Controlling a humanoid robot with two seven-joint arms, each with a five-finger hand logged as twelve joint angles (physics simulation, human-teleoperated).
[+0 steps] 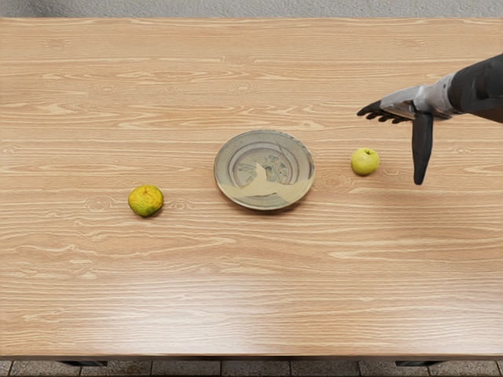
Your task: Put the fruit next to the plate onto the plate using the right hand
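A grey patterned plate (264, 169) lies near the middle of the wooden table. Just to its right sits a small yellow-green apple (365, 161), apart from the rim. A yellow-orange citrus fruit (145, 199) rests farther off to the plate's left. My right hand (397, 122) reaches in from the right edge and hovers above and to the right of the apple, fingers spread, thumb pointing down, holding nothing. It is not touching the apple. The left arm is out of view.
The wooden table (251, 290) fills the view, with its front edge near the bottom and its far edge at the top. Nothing else stands on it.
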